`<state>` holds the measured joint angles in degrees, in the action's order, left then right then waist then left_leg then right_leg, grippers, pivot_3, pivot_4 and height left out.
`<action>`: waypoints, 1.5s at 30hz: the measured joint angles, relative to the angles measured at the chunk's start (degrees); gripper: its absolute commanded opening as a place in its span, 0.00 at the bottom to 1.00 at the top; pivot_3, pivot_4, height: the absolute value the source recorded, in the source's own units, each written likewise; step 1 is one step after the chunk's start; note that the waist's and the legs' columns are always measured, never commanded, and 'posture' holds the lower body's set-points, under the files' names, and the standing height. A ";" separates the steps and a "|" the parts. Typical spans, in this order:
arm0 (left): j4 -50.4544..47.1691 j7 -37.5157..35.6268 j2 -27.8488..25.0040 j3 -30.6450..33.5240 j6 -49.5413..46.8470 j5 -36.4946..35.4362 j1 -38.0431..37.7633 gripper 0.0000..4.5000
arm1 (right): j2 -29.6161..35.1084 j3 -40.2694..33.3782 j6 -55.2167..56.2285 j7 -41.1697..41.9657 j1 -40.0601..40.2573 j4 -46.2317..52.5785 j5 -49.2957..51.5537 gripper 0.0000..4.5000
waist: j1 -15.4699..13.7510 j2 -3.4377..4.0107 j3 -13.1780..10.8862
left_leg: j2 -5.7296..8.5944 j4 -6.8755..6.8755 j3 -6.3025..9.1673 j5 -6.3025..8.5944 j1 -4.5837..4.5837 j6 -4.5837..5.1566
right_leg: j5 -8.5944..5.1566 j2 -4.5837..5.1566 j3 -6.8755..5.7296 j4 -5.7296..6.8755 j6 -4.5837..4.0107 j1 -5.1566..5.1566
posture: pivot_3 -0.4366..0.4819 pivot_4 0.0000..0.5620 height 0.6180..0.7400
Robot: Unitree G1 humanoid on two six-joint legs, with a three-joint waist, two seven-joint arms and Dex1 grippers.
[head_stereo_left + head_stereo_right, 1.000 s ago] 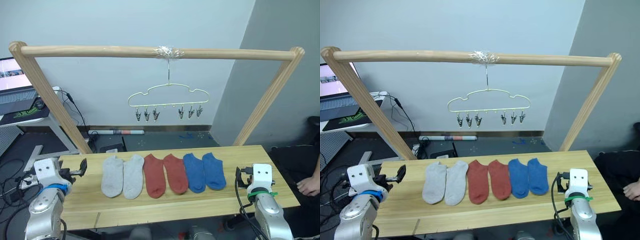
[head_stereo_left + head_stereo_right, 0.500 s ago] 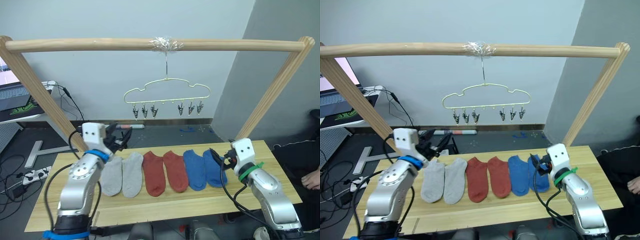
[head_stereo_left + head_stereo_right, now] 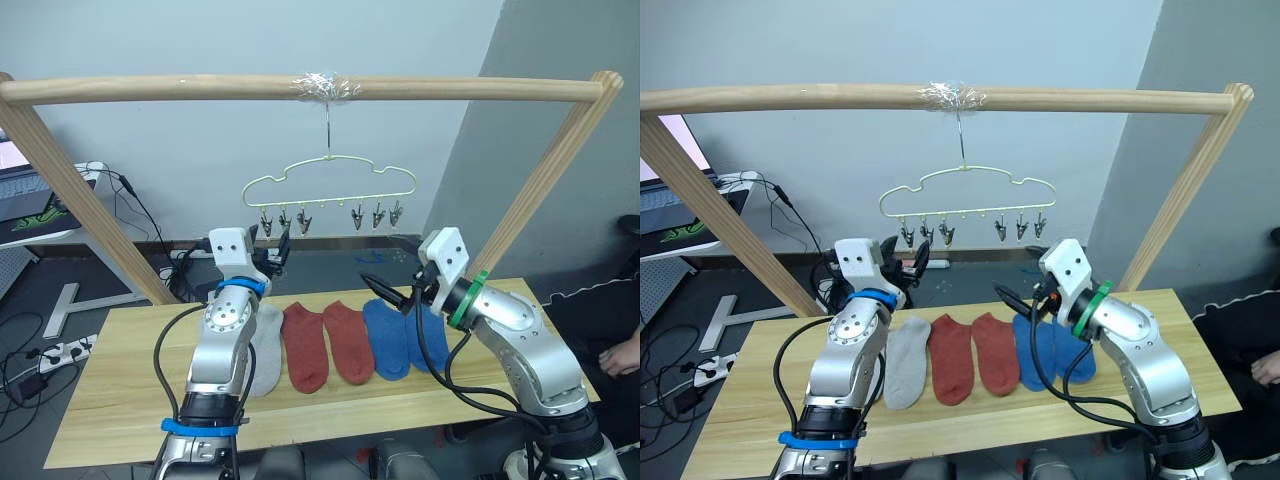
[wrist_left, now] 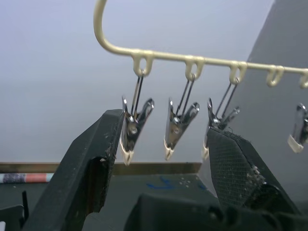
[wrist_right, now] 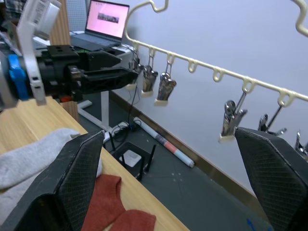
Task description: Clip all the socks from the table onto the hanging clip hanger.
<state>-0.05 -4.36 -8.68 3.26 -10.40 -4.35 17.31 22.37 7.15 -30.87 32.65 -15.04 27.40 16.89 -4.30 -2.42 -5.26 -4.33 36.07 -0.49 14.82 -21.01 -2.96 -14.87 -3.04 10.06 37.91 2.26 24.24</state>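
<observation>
The hanger [image 5: 219, 72] runs across with clips [image 5: 166, 87] hanging below it. The left gripper [image 5: 122, 77] reaches toward the end clips, its fingers spread. Below the hanger lie a grey sock [image 5: 29, 151] and a red sock [image 5: 108, 199] on the table [image 5: 29, 115]. Beyond the hanger's end sits a laptop [image 5: 106, 21].

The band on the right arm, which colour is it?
Green band, clearest in the left eye view.

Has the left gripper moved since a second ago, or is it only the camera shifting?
Yes. The left gripper has risen from the table's left end and swung inward, now open just below the clip hanger's left clips.
</observation>
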 measured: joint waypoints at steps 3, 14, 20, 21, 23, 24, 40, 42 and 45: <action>0.82 1.30 0.09 0.84 0.50 0.40 0.87 0.69 | 0.55 0.73 -0.59 0.06 -0.55 1.12 0.11 1.00 | 0.07 0.01 -0.03 | 0.00 -0.01 0.05 0.00 0.00 0.00 | 0.00 0.00 -0.05 0.00 0.00 0.00 | 0.68 0.19 1.00; 8.50 1.26 0.10 1.21 0.96 0.56 5.26 0.69 | 1.14 1.00 -3.03 -0.22 -1.79 3.93 0.40 1.00 | 0.67 -0.01 -0.08 | 0.00 0.00 0.11 0.00 -0.03 0.00 | 0.00 0.00 -0.12 -0.01 0.01 -0.02 | 0.66 0.18 1.00; 13.04 2.62 0.01 1.40 3.51 1.60 8.81 0.69 | 1.15 0.95 -3.95 -0.35 -1.94 4.08 1.09 1.00 | 1.38 -0.02 -0.25 | 0.01 -0.01 0.16 0.00 -0.04 0.00 | 0.04 0.00 -0.15 -0.02 0.07 -0.03 | 0.65 0.19 1.00; 13.73 2.68 0.00 1.55 3.70 1.72 9.40 0.69 | 1.16 0.95 -4.04 -0.37 -1.95 4.08 1.19 1.00 | 1.43 -0.01 -0.27 | 0.01 -0.02 0.16 0.00 -0.04 0.00 | 0.06 0.00 -0.17 -0.03 0.12 -0.03 | 0.65 0.21 1.00; 14.29 2.69 -0.02 1.62 4.48 1.82 9.92 0.69 | 1.28 0.92 -4.18 -0.38 -1.99 4.08 1.33 1.00 | 1.50 -0.01 -0.43 | 0.01 -0.02 0.17 0.00 -0.04 0.00 | 0.12 0.00 -0.17 -0.04 0.25 -0.03 | 0.65 0.21 1.00; 14.41 2.70 -0.01 1.62 4.67 1.87 10.03 0.69 | 1.34 0.92 -4.28 -0.38 -2.01 4.08 1.37 1.00 | 1.52 -0.01 -0.55 | 0.01 -0.02 0.17 0.00 -0.05 0.00 | 0.13 0.00 -0.17 -0.04 0.26 -0.03 | 0.65 0.21 1.00; 3.68 1.14 -0.35 3.54 -0.49 -1.95 3.71 0.69 | 1.88 0.68 -4.89 -0.61 -2.04 4.37 2.28 1.00 | 1.63 -0.05 -1.61 | 0.00 -0.02 0.34 0.00 -0.22 0.00 | 0.12 0.00 -0.28 -0.08 0.34 0.04 | 0.65 0.24 1.00; 3.05 1.13 -0.69 3.87 -0.93 -1.98 3.30 0.69 | 1.88 0.67 -4.89 -0.61 -2.04 4.37 2.30 1.00 | 1.64 -0.04 -1.66 | 0.00 -0.01 0.34 0.00 -0.22 0.00 | 0.12 0.00 -0.28 -0.08 0.34 0.04 | 0.66 0.24 1.00; 2.85 0.57 -1.20 4.01 -1.72 -2.25 3.25 0.69 | 1.88 0.67 -4.90 -0.62 -2.05 4.37 2.33 1.00 | 1.65 -0.06 -1.80 | 0.00 -0.01 0.35 0.00 -0.22 0.00 | 0.12 0.00 -0.29 -0.08 0.34 0.04 | 0.65 0.24 1.00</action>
<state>2.80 -3.79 -9.88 7.27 -12.13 -6.60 20.56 24.25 7.82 -35.77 32.03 -17.09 31.77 19.21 -2.66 -2.49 -7.06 -4.33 36.06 -0.15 14.82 -21.23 -2.97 -14.75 -3.03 9.77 37.83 2.60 24.28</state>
